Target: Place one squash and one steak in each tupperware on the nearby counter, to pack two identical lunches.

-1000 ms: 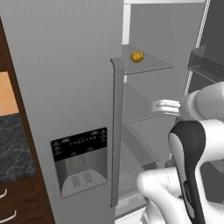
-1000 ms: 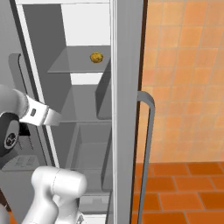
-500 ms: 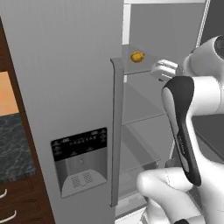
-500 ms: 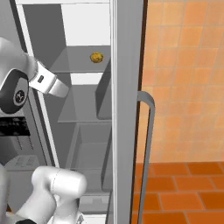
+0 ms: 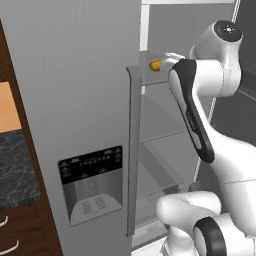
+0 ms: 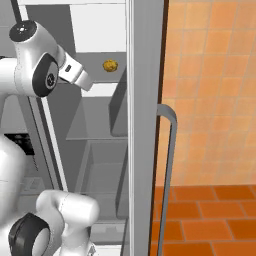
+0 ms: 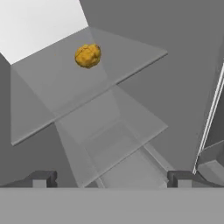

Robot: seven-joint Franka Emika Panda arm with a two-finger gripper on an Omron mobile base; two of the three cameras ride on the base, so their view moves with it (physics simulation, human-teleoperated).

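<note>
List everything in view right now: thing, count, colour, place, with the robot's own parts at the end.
squash: one, yellow-orange, lying on the upper glass shelf inside the open fridge.
glass shelves: several, clear grey, stacked inside the fridge compartment.
fridge doors: two, grey, the right one open, the left one closed, with a long vertical handle and a dark dispenser panel low on it.
counter: one, dark speckled, at the left edge of the left base view, over brown drawers.
tiled wall and floor: orange, right of the fridge in the right base view.
arm: one, white with dark joints, raised toward the squash's shelf.
gripper: one, dark fingertips, open, short of the squash, holding nothing.
</note>
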